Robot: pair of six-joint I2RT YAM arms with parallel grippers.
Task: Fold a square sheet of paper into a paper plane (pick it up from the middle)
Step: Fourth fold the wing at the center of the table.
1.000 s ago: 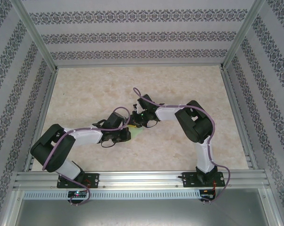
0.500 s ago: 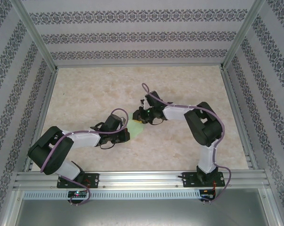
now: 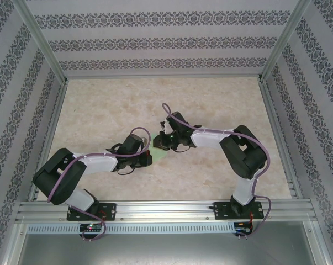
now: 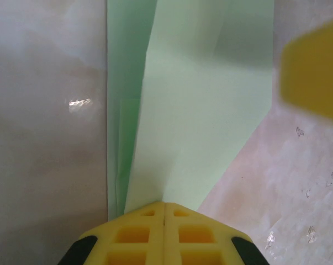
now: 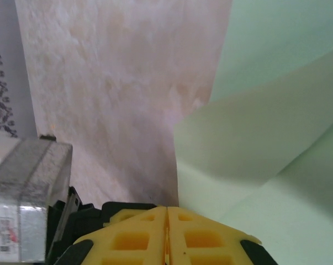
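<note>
marbled table [image 3: 100, 110] — left gripper [image 4: 164, 203], right gripper [image 5: 167, 207] both pinched shut on edges of the green sheet [image 4: 199, 110].

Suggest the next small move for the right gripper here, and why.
Probably carry the raised flap over and lower it flat. The right gripper looks shut on the flap's edge, which curls up off the sheet of paper, while the left gripper looks shut on its near end, anchoring it.
</note>
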